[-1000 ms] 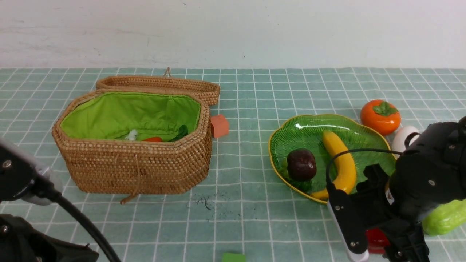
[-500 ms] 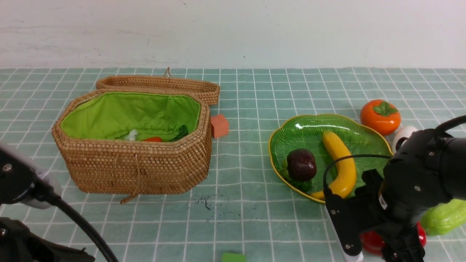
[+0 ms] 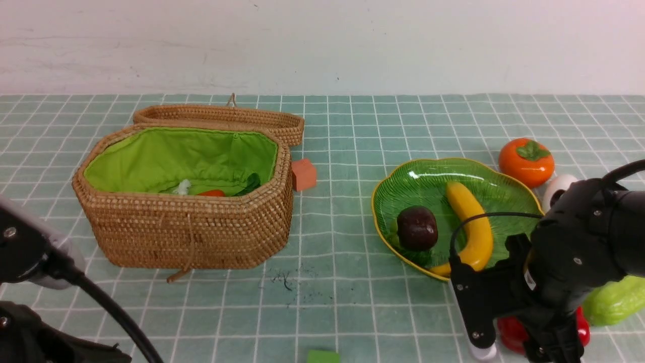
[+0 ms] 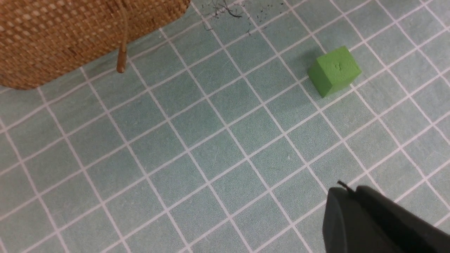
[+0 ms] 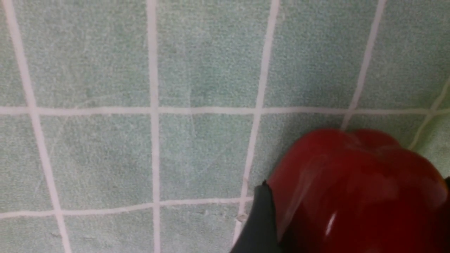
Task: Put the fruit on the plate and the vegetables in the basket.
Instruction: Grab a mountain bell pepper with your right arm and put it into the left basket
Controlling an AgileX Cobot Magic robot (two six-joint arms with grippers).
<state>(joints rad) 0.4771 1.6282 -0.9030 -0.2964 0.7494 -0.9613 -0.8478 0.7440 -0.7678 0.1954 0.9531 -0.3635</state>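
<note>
- Your right pincer [image 3: 519, 349] stands wide, straddling the red bell pepper [image 3: 509, 333]; one finger [image 5: 260, 228] seems to touch it, though the view is tight.
- The basket [image 3: 191, 232] sits well apart, off the pincer's left.

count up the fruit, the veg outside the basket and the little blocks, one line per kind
Fruit: 3 (banana, mangosteen, persimmon)
Vegetables outside the basket: 3 (red pepper, green gourd, white radish, partly hidden by the arm)
Blocks: 2 (orange-red block, green block)
Total: 8
</note>
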